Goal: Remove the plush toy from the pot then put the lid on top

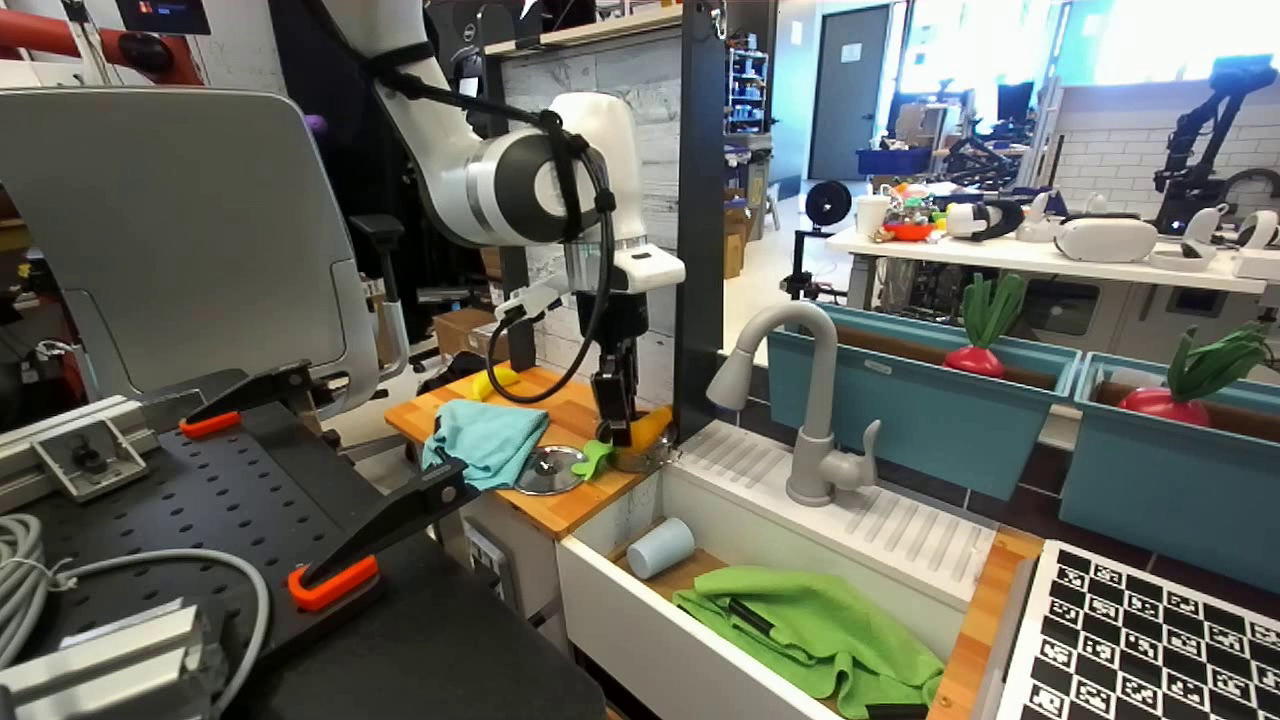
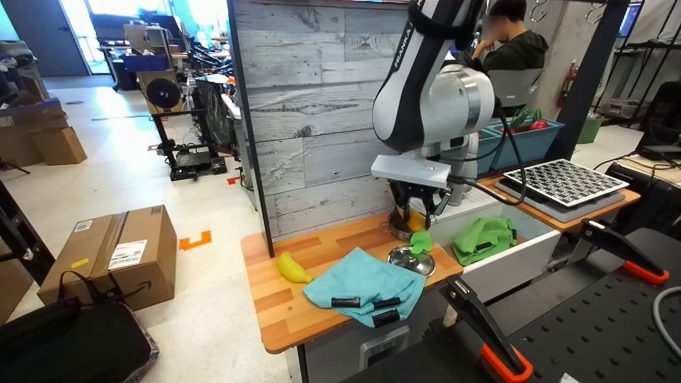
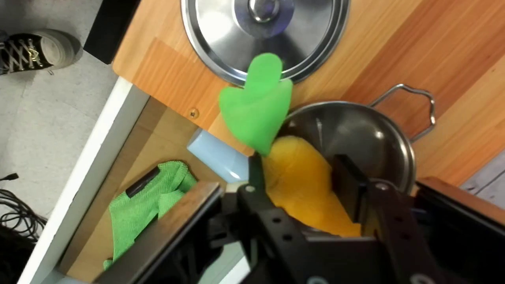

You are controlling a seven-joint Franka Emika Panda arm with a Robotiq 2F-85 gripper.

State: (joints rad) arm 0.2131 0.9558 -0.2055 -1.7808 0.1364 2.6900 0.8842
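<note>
The plush toy, an orange body (image 3: 300, 177) with green leaves (image 3: 256, 110), is at the pot's mouth. Its body also shows in both exterior views (image 1: 650, 428) (image 2: 416, 220). The leaves hang out past the rim toward the lid. The steel pot (image 3: 367, 130) stands on the wooden counter, partly hidden by toy and gripper; it also shows in an exterior view (image 2: 399, 230). My gripper (image 3: 298, 169) points down, with one finger on each side of the orange body, touching it. I cannot tell whether the toy is lifted. The steel lid (image 3: 221, 43) lies flat beside the pot, knob up.
A blue cloth (image 2: 367, 284) lies on the counter (image 2: 290, 319) beside the lid. A yellow banana (image 2: 292, 267) lies near the counter's far end. The sink (image 1: 620, 610) adjoins the counter and holds a blue cup (image 1: 660, 548) and green cloth (image 1: 810, 630). A grey panel (image 2: 324, 159) rises behind.
</note>
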